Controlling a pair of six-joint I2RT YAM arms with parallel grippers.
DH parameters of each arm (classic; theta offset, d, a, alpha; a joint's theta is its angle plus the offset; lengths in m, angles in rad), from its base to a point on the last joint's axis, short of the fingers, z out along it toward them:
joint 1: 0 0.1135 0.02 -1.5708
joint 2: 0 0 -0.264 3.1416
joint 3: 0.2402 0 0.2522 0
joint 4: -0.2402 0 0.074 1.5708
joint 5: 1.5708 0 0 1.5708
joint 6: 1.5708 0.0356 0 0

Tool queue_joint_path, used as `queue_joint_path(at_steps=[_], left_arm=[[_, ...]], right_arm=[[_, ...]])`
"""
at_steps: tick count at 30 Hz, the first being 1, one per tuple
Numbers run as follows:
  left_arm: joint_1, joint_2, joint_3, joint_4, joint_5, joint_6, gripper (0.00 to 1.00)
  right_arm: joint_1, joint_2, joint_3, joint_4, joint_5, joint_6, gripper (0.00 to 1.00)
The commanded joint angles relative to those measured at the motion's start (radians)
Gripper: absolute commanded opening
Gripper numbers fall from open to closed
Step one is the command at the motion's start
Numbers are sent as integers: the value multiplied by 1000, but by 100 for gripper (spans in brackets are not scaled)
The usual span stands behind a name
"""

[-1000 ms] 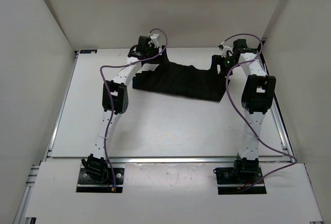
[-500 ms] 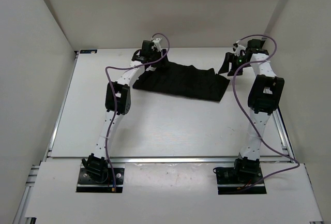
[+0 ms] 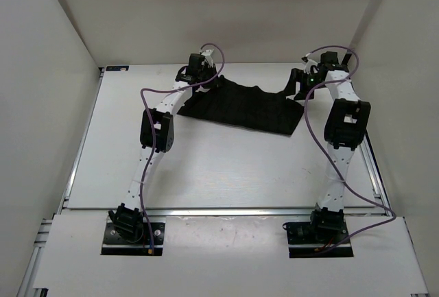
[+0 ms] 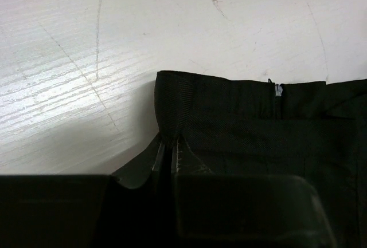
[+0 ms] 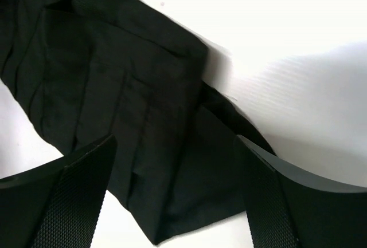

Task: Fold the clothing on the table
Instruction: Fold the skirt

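1. Left gripper (image 4: 172, 155): jaws pinched almost together on the waistband (image 4: 229, 93) corner of the clothing (image 3: 240, 108). Fabric puckers up between the fingers, so it reads as a grip, but a thin one.
2. Right gripper (image 5: 174, 145): jaws wide apart above the far right corner of the clothing, holding nothing.
3. The clothing lies spread across the far part of the desk (image 3: 206, 167), between the two arms. The zipper (image 4: 278, 89) sits in the waistband, to the right of the left grip.
4. Step in hand, my read: take both far corners before any lift. Left has its corner, right doesn't yet.
5. Right side: come straight down with one finger outside the cloth edge and one on the fabric, then close. The wrist view shows overlapping layers at that corner. Take all of them or the fold peels apart.
6. The left bite looks shallow and close to the edge. Don't pull on it alone.
7. Lift both corners together at matched height, or the cloth will skew.
8. Carry the far edge toward the near edge. Keep it low, with light tension between the grippers so the ridges don't bunch.
9. Main risk: the left corner slips out under drag.
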State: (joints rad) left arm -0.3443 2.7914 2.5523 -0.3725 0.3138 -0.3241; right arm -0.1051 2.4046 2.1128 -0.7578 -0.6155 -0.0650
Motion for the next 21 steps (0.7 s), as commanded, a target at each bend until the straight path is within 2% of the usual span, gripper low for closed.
queue_joint_path(at_steps=[1,4,6,9,14,20,21], left_arm=[[-1,-55,32,21,13,-6,11],[-4,-53,26,30,4,-9,11],[-16,-53,28,35,11,-13,11],[-19,-50,32,34,11,-13,11],[-19,-50,31,29,27,-15,10],[-9,-58,32,29,24,-21,10],[-18,-53,31,27,27,-20,10]], right_arm=[[22,48,70,6,-46,25,86],[27,108,134,11,-26,44,81],[18,227,327,-70,-39,89,78],[-4,385,620,-204,-81,148,69],[27,338,538,-232,-61,77,68],[41,346,587,-227,-36,97,67],[42,349,587,-230,-36,96,64]])
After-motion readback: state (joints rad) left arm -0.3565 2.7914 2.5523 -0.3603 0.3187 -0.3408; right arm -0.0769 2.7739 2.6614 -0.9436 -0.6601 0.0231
